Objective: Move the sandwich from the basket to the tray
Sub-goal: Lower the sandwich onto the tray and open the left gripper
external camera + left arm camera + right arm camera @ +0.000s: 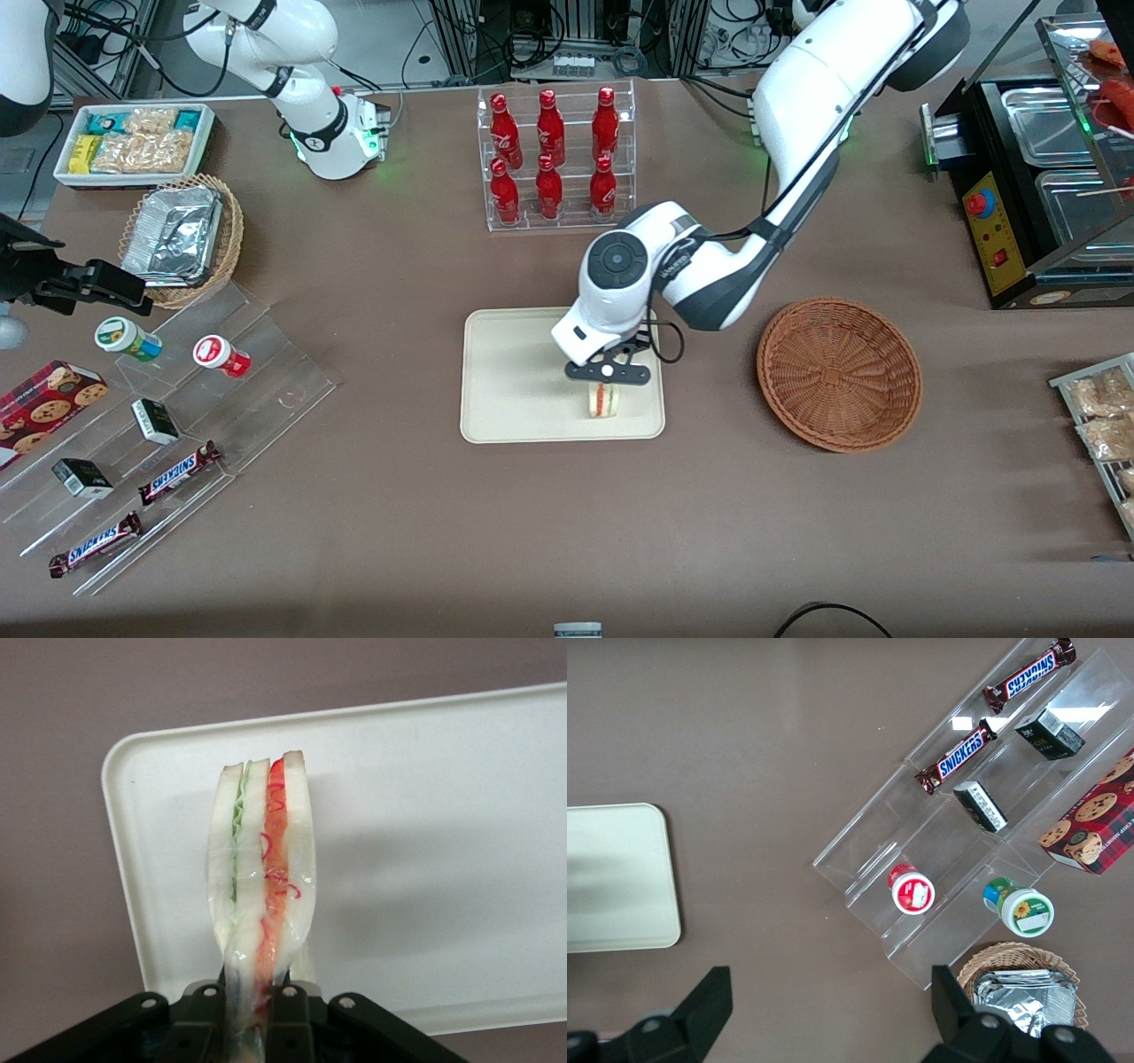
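The gripper (pixel 608 383) hangs over the tray (pixel 514 381) near the middle of the front view, its black fingers closed on the sandwich (pixel 604 400), which shows just below it in the tray's lower right part. From this view the sandwich is only a small pale block with a red and green stripe, and whether it touches the tray surface cannot be told.

The left wrist view gives the grip plainly: the gripper (pixel 257 1010) pinches the clear-wrapped sandwich (pixel 261 877) at its narrow end, and the wedge stands away from the fingers with its green layer on one side and its red layer on the other, the cream tray (pixel 461 815) spread beneath it with one rounded corner and brown table around it.

The basket (pixel 839 372), round and reddish-brown, sits at the right of the front view, near the tray but apart from it, and holds nothing visible. Only that view shows it.

The right wrist view shows a corner of the tray (pixel 620 877) at its left edge, with a clear stepped display stand (pixel 957 833) carrying Snickers bars (pixel 957 755) and small cups toward its right.
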